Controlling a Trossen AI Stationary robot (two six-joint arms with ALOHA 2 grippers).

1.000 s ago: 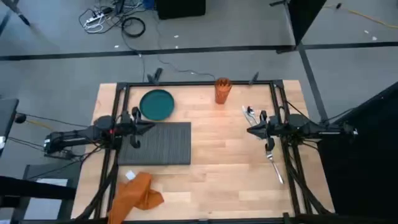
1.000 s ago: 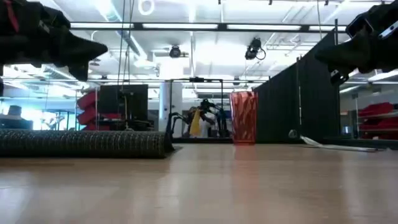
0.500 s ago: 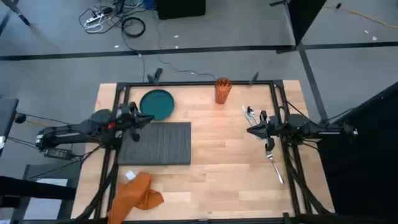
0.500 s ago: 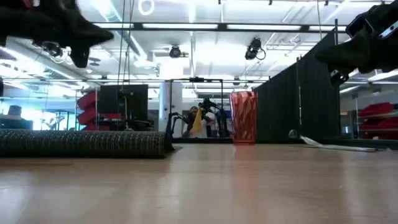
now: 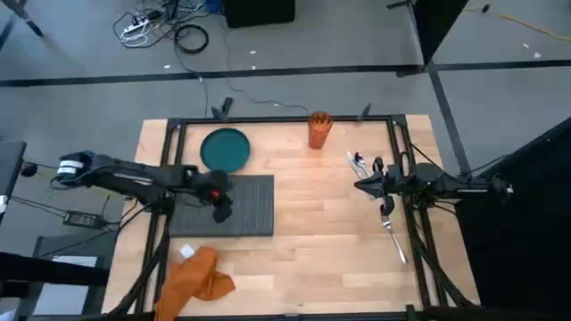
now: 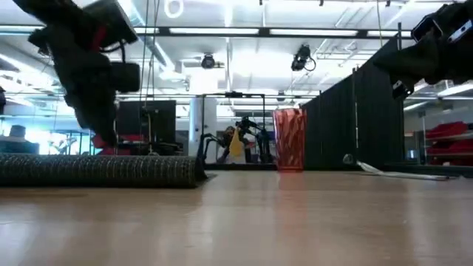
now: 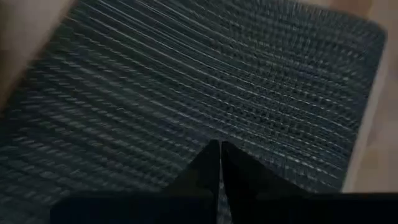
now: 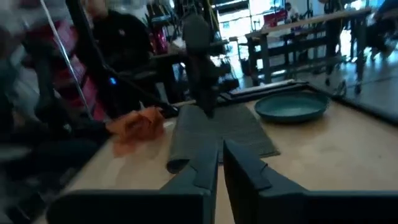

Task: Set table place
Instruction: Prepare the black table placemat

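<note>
The dark grey ribbed placemat point(image 5: 245, 207) lies spread out, its near edge curled up, on the left half of the wooden table point(image 5: 312, 259). My left gripper point(image 5: 221, 212) points down over the mat's middle, shut. In the low view its tips point(image 6: 109, 142) stand a little above the mat point(image 6: 96, 170); the left wrist view shows only mat point(image 7: 186, 81) beneath the fingers. A teal plate point(image 5: 224, 149) rests beyond the mat's far edge. My right gripper point(image 5: 359, 187) hangs shut above the table's right side, with nothing between its fingers point(image 8: 219, 149).
An orange cup point(image 5: 318, 129) stands at the far middle. A crumpled orange napkin point(image 5: 196, 278) lies at the near left corner. Cutlery lies on the right: a fork point(image 5: 393, 236) near my right gripper and a spoon point(image 5: 357, 160) beyond it.
My left gripper has swung from the mat's far left corner toward the table's right and near edges. It now hangs over the mat's middle, has tipped from level to pointing down, and has come down close to the mat.
</note>
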